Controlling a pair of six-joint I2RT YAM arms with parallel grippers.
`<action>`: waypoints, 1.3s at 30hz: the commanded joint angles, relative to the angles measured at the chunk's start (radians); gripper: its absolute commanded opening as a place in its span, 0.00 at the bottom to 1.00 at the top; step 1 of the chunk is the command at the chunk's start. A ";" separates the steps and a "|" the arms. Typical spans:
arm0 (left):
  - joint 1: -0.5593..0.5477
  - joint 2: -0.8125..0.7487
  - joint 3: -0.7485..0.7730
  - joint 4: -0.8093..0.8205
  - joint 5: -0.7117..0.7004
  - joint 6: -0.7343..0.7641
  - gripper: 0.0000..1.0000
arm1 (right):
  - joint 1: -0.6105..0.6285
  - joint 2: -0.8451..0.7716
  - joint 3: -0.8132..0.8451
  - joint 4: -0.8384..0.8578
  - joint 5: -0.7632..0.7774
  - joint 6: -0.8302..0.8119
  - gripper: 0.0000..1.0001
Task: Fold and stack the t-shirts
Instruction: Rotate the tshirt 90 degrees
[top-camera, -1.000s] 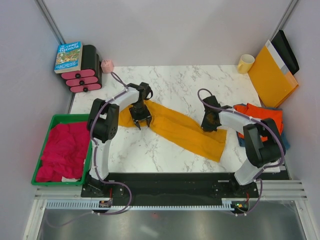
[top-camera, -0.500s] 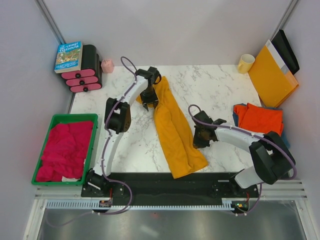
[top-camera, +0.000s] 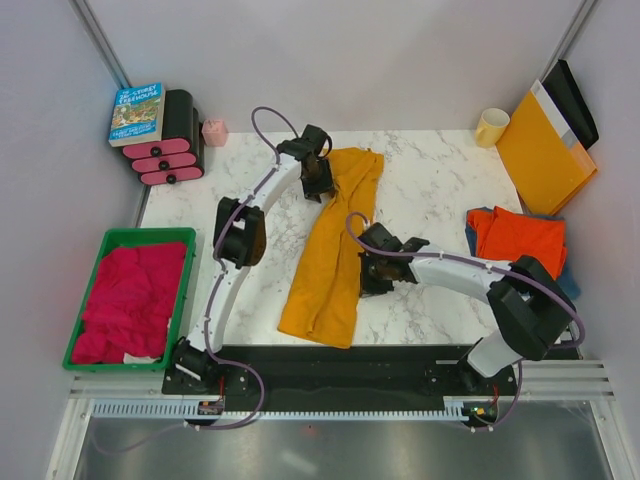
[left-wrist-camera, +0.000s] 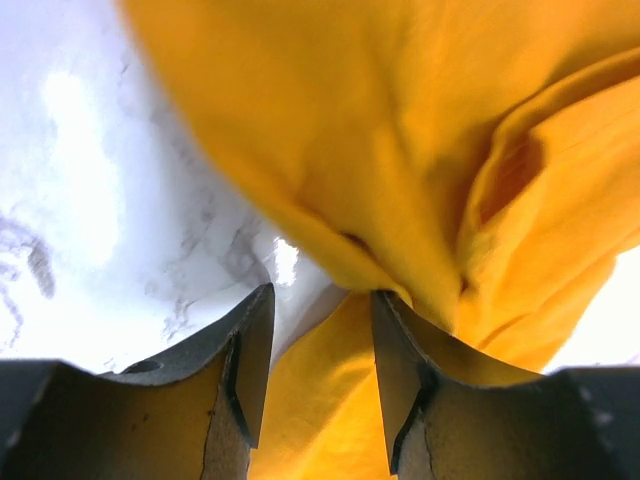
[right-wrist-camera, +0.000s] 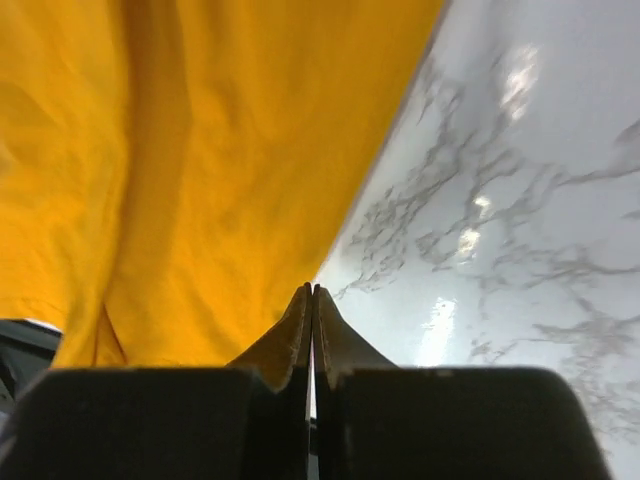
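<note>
The mustard-yellow t-shirt (top-camera: 335, 250) lies as a long strip from the back centre of the table toward the front edge. At its far end is my left gripper (top-camera: 318, 188), open. In the left wrist view the shirt (left-wrist-camera: 400, 120) bunches against the fingers and lies loose in the gap of this gripper (left-wrist-camera: 320, 295). My right gripper (top-camera: 368, 275) is shut. Its tips (right-wrist-camera: 312, 290) rest at the shirt's right edge (right-wrist-camera: 200, 180), with no cloth visible between them. The orange-red t-shirt (top-camera: 520, 238) lies folded at the right on the blue one (top-camera: 571, 284).
A green tray (top-camera: 120, 237) with red cloth (top-camera: 130, 300) sits at the left. At the back left are a book (top-camera: 137, 113), on a black and pink holder (top-camera: 165, 150), and a small pink object (top-camera: 214, 132). At the back right are a yellow mug (top-camera: 491, 127) and an orange envelope (top-camera: 545, 150).
The yellow shirt has swung from lying across the table to running front to back. My left gripper moved toward the back with one end; my right gripper swept left along the other.
</note>
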 joint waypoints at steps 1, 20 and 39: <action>0.011 -0.222 -0.194 0.091 -0.138 0.029 0.52 | -0.039 -0.133 0.150 -0.073 0.295 -0.080 0.08; -0.078 -0.956 -1.324 0.216 -0.356 -0.165 0.53 | -0.283 0.470 0.827 -0.070 0.480 -0.185 0.00; -0.159 -0.936 -1.556 0.255 -0.246 -0.199 0.52 | -0.332 0.902 1.201 -0.213 0.416 -0.168 0.05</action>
